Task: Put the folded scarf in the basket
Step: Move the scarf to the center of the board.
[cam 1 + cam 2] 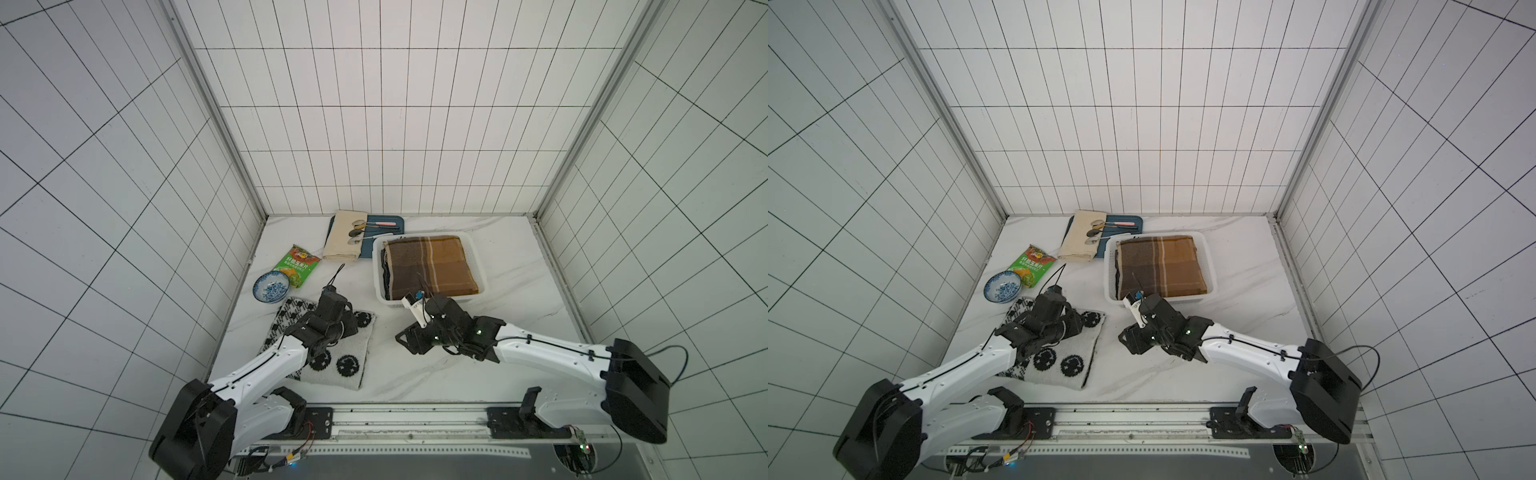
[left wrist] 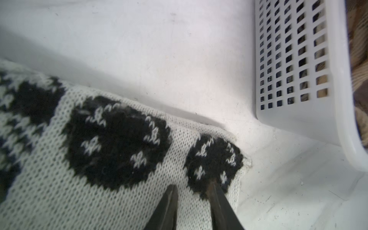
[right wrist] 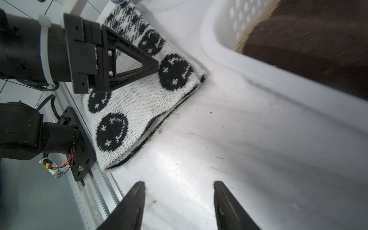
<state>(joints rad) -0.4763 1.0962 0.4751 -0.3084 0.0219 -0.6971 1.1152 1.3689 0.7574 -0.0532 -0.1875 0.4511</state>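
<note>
Top view: basket [image 1: 377,270] lies upper right of your left gripper [image 2: 192,184].
Jaws narrow on the scarf [image 1: 347,365] corner, pinch unclear; right gripper [image 3: 179,182] wide, empty.

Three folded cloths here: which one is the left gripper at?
The black-and-white knitted scarf on the table; the left gripper sits over its corner. The brown plaid one lies in the basket, the beige one on the blue tray.
</note>
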